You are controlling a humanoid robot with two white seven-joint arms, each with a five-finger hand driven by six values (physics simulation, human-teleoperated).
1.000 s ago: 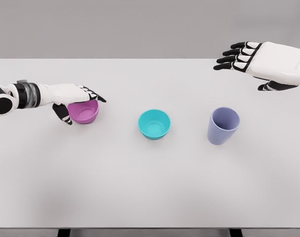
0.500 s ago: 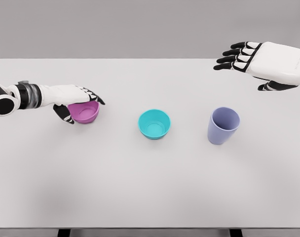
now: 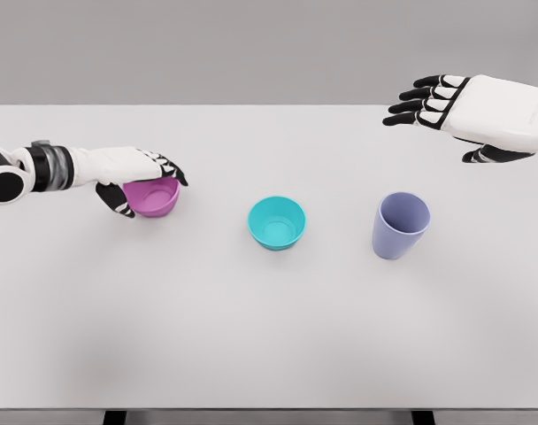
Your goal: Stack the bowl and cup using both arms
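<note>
Head view shows a white desk [image 3: 269, 336] with three vessels in a rough row. At the left, the left hand [image 3: 138, 177] grips the pink bowl [image 3: 154, 197]: its fingers [image 3: 170, 168] curl over the far rim and the thumb [image 3: 117, 202] presses the near outer wall. The bowl sits slightly tilted in that grasp (whether its base touches the desk cannot be told). Near the middle stands the teal bowl [image 3: 277, 221], upright and open side up, well apart from the pink one. To its right, also apart, stands the lavender cup [image 3: 400, 225], upright. The right hand [image 3: 446, 104] hovers above the far right part of the desk, beyond the cup and clear of it, palm down, fingers stretched out flat and loosely spread, holding nothing.
</note>
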